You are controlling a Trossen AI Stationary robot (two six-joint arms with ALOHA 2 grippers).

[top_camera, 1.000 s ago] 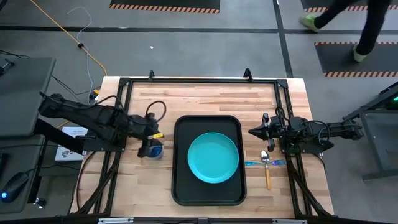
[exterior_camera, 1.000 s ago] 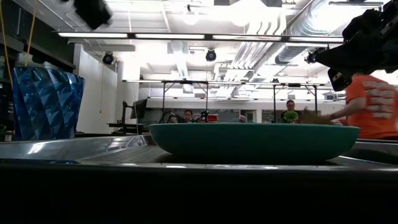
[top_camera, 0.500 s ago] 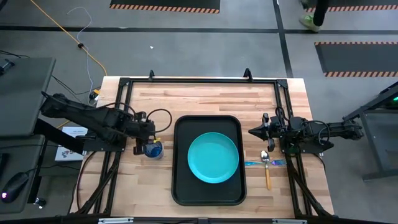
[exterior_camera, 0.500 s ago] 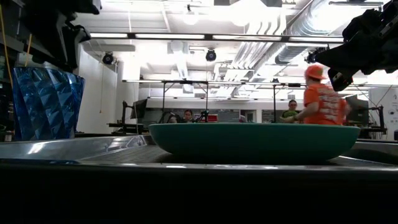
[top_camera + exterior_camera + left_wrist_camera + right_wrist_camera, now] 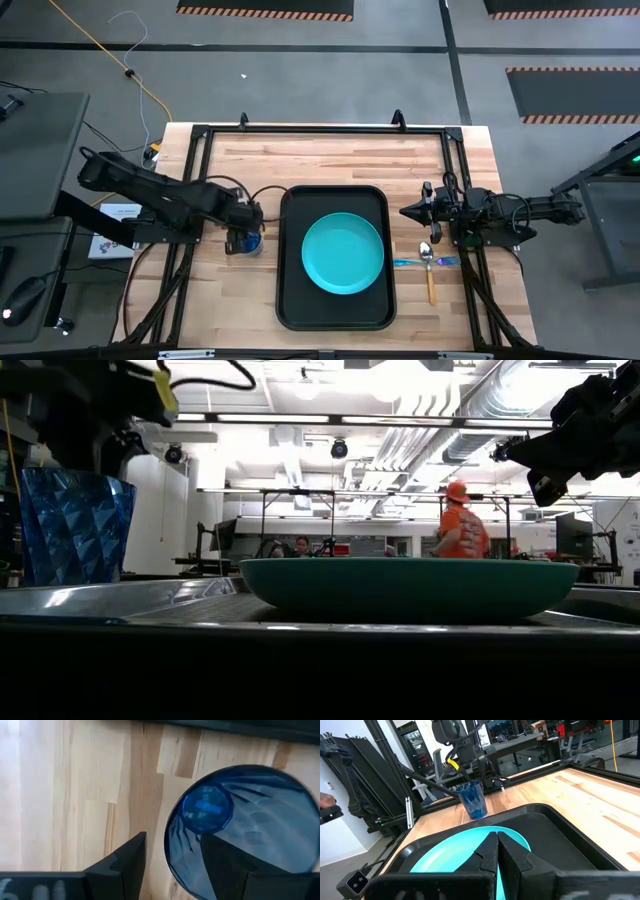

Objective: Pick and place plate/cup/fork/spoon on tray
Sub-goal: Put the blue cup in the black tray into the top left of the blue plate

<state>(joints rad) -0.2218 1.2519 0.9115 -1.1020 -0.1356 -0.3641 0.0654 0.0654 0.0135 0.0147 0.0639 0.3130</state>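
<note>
Over the cup, left gripper fingers straddle its rim.

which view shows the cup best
The left wrist view: the cup fills it, seen from above with one finger inside the rim. The high view has it mostly hidden under the left pincer. The low view hides its base behind the tray's rim. The right wrist view shows it whole but far off.
</note>
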